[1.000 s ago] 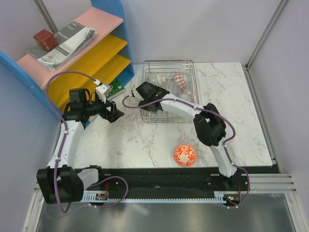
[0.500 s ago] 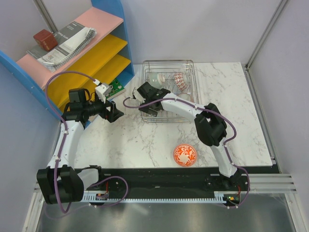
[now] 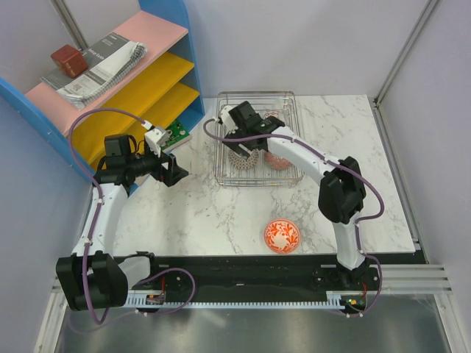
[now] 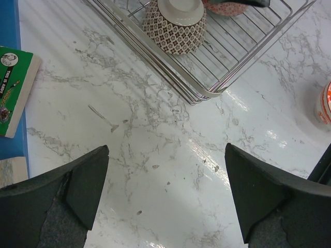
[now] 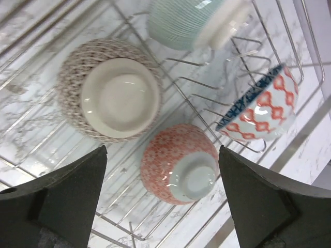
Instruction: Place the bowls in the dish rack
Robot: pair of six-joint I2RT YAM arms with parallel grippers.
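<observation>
Both grippers are spread wide and hold nothing. The right gripper (image 5: 160, 155) hangs over the dish rack (image 4: 205, 93); the left gripper (image 4: 166, 152) hovers over marble off the rack's near left corner. In the rack, the grey-patterned bowl (image 5: 108, 98) and the red-patterned bowl (image 5: 176, 163) lie upturned, while the pale green bowl (image 5: 186, 20) and the blue-and-red bowl (image 5: 258, 111) are tipped against the prongs. The red-orange floral bowl (image 3: 282, 235) sits on the table, well in front of the rack.

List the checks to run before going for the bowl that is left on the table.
1. Right gripper open and empty: ok.
2. Left gripper open and empty: ok.
3. Red-orange bowl upright on the table, nothing covering it: ok.
4. Dark patterned bowl settled upside down in the dish rack: ok.
5. Right arm clear of the rack: not ok, it hangs over it.
</observation>
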